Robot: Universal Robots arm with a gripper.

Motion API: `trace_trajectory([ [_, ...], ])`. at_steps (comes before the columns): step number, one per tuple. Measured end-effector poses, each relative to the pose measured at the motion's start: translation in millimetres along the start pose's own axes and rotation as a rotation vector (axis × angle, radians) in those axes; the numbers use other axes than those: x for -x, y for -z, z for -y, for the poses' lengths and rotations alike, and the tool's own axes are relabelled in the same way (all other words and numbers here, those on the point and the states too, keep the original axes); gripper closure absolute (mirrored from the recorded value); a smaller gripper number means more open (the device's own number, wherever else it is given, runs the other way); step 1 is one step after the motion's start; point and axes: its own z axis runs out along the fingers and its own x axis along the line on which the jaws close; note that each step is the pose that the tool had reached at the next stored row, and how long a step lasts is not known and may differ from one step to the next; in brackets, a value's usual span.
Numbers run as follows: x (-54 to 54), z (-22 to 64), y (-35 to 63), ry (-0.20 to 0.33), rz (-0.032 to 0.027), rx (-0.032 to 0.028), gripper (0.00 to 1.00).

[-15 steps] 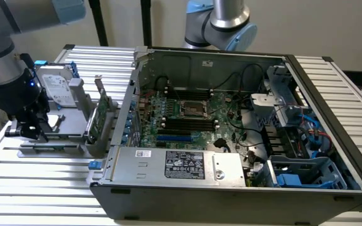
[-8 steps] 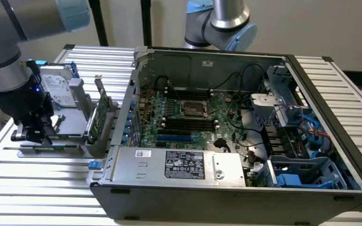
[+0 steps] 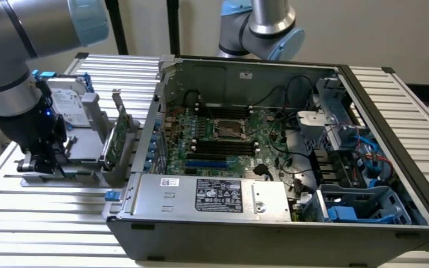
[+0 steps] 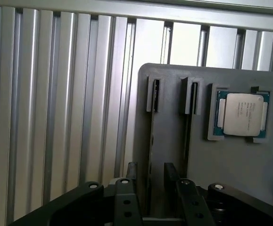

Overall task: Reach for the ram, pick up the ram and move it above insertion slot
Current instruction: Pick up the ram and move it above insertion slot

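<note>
The open computer case (image 3: 274, 167) sits well away from the gripper, off to the exterior view's right. The black memory slots (image 3: 225, 148) on its motherboard are the insertion slot's place, and nothing hangs over them. The case stands on the slatted metal table (image 3: 43, 223), and so does the grey holder block (image 4: 230, 179) directly under the gripper.

The gripper (image 3: 39, 164) is down at that holder, at the lower end of the arm. In the wrist view its fingers (image 4: 131, 172) are spread, one on each side of the ram (image 4: 150, 141). The ram shows edge-on as a thin dark strip standing in the holder's groove, running straight out ahead of the gripper (image 4: 150, 170). A gap shows between each finger and the strip, so nothing is being pinched.

A processor chip (image 4: 242, 113) lies in its own pocket of the holder, off to one side of the gripper and clear of it.

As I judge it, the reach is about finished, since the fingers bracket the ram. The grasp is not yet made, the ram is not yet lifted from its groove, and the move across to the slot is all left to do.
</note>
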Motion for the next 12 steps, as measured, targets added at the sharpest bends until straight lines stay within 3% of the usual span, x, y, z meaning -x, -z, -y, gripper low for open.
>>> trace_trajectory([
  [5, 0.1, -0.2, -3.7, -0.002, 0.0108, -0.0024, 0.64],
  [12, 0.2, -1.4, -8.8, -0.002, 0.0156, -0.0028, 0.64],
])
